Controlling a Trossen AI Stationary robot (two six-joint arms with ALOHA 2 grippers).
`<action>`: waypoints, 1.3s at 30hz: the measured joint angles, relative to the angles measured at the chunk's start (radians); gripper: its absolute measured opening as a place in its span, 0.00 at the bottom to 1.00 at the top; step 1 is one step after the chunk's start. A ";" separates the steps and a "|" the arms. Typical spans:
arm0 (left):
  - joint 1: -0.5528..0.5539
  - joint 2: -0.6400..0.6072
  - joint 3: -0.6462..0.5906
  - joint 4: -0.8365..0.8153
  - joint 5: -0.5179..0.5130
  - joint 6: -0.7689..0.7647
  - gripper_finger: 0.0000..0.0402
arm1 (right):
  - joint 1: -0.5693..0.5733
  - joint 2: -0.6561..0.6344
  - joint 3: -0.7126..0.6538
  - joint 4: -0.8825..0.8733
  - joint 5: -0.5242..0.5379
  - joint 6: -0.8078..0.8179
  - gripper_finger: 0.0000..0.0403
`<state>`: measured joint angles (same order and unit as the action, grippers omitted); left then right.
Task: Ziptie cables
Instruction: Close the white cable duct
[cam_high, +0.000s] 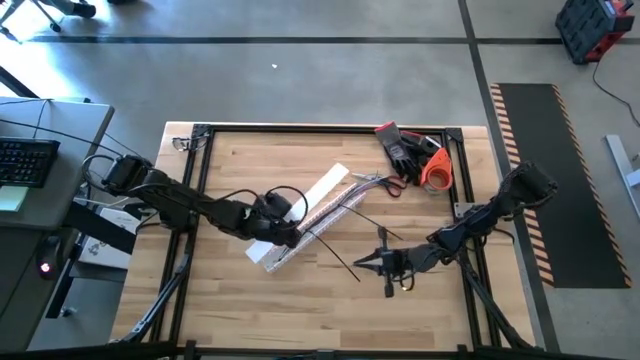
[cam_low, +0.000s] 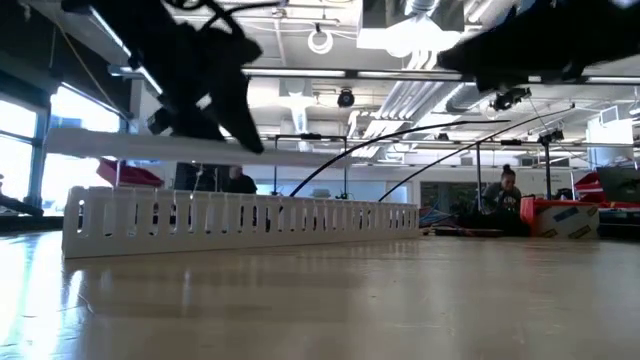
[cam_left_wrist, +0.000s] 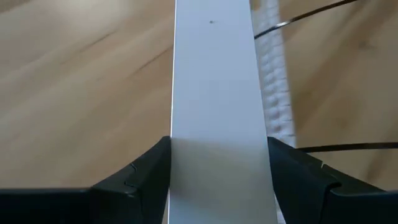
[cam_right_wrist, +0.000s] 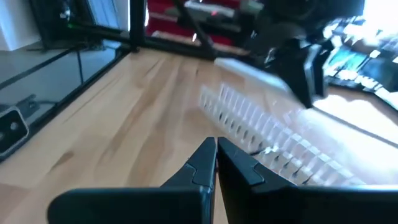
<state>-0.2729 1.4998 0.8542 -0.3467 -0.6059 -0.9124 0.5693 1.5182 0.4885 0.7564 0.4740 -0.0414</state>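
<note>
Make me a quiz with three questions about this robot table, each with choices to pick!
1. Where are the gloves?
A. far right corner of the table
B. near left corner
C. on the floor

2. What colour is the flat strip in the left tool?
A. red
B. white
C. green

3. How are the right tool fingers?
A. wide open
B. shut on gloves
C. shut, empty

Answers:
1. A, the high view shows them by the orange tape roll there.
2. B, the left wrist view shows a white strip between the fingers.
3. C, the right wrist view shows the fingertips together with nothing between.
</note>
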 joint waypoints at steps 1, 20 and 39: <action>-0.009 0.000 0.018 -0.003 0.002 0.005 0.51 | 0.013 -0.019 0.000 -0.009 0.023 -0.014 0.00; -0.213 0.423 0.490 0.000 0.091 -0.045 0.51 | 0.261 -0.421 0.000 -0.269 0.214 -0.079 0.00; -0.211 0.657 0.612 -0.005 0.212 -0.087 0.71 | -0.074 -0.028 0.018 -0.328 -0.366 0.014 0.37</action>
<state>-0.4835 2.1564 1.4666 -0.3514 -0.3938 -0.9996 0.4952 1.4901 0.5067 0.4286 0.1082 -0.0271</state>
